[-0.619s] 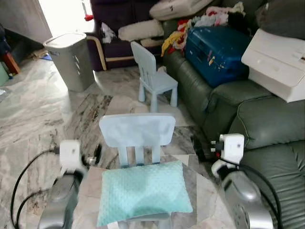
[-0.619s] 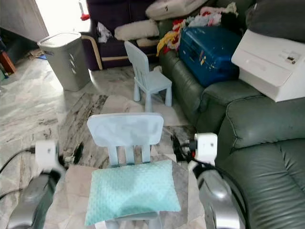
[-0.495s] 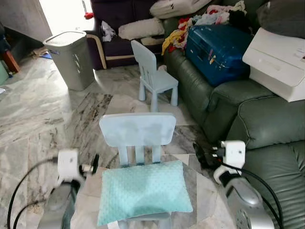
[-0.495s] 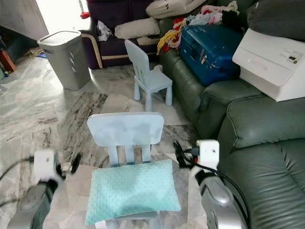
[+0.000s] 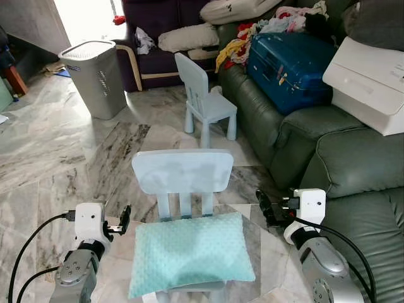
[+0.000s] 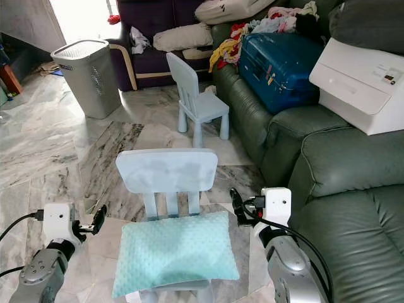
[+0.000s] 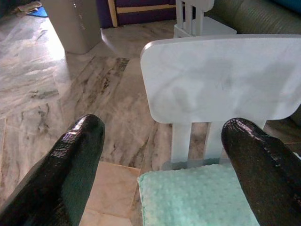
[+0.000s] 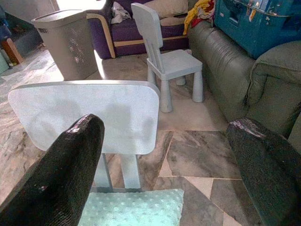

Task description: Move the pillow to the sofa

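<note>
1. Green leather sofa (image 5: 353, 158) on my right, blue suitcase (image 5: 287, 50) on it.
2. Light blue kids chair (image 5: 182, 173) just ahead of me.
3. Teal pillow (image 5: 189, 252) lies on its seat.
4. Left fingers (image 7: 77, 155) spread open beside pillow; right fingers (image 8: 75, 155) spread open too, both empty.

both arms have stayed at about the same height; the left gripper (image 5: 124, 218) and right gripper (image 5: 263, 206) now flank the pillow (image 5: 189, 252), fingers spread wide either side of it.

daylight from far doorway | floor glare | frames sharp
</note>
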Tool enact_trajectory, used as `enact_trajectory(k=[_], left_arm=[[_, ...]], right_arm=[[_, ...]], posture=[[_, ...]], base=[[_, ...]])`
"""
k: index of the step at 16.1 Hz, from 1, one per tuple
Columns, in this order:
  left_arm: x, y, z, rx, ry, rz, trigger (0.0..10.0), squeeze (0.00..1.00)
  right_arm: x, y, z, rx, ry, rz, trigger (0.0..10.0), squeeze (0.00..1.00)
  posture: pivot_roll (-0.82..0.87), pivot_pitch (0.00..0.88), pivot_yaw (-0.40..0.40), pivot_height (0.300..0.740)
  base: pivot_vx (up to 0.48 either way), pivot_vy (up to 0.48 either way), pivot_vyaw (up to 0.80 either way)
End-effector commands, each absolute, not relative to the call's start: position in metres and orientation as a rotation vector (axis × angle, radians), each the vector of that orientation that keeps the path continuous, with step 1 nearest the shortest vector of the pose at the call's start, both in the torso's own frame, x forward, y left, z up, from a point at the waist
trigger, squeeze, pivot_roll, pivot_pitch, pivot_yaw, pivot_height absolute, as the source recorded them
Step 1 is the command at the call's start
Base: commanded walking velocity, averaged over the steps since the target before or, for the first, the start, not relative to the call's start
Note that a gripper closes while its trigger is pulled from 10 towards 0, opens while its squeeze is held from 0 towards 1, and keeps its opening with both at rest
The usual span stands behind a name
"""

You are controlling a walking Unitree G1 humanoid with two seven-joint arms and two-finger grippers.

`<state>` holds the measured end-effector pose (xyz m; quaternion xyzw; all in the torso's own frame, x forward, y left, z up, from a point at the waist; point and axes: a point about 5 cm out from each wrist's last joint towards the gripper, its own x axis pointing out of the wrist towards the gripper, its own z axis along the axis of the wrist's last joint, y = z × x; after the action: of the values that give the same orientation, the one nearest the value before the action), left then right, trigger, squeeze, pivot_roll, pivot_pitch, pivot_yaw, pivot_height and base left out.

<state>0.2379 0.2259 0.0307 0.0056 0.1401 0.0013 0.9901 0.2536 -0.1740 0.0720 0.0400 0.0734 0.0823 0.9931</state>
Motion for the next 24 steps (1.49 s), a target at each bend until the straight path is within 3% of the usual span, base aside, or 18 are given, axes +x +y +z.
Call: enact_trajectory(k=[1,19,24], left_arm=[[0.237,0.228,0.029,0.026,0.287,-0.007,10.0,0.0],[0.235,0.246,0.0,0.036,0.345,0.006,10.0,0.0],[0.23,0.259,-0.011,0.044,0.394,0.035,10.0,0.0]], right_arm=[[0.253,-0.173,0.074,0.079,0.136,0.17,10.0,0.0],[0.256,-0.167,0.074,0.083,0.134,0.183,10.0,0.0],[0.261,-0.168,0.074,0.076,0.128,0.188,10.0,0.0]], posture=[[-0.11,0.0,0.036,0.74],[-0.1,0.0,0.037,0.566],[-0.1,0.0,0.036,0.557]], base=[[0.0,0.0,0.0],[0.0,0.0,0.0],[0.0,0.0,0.0]])
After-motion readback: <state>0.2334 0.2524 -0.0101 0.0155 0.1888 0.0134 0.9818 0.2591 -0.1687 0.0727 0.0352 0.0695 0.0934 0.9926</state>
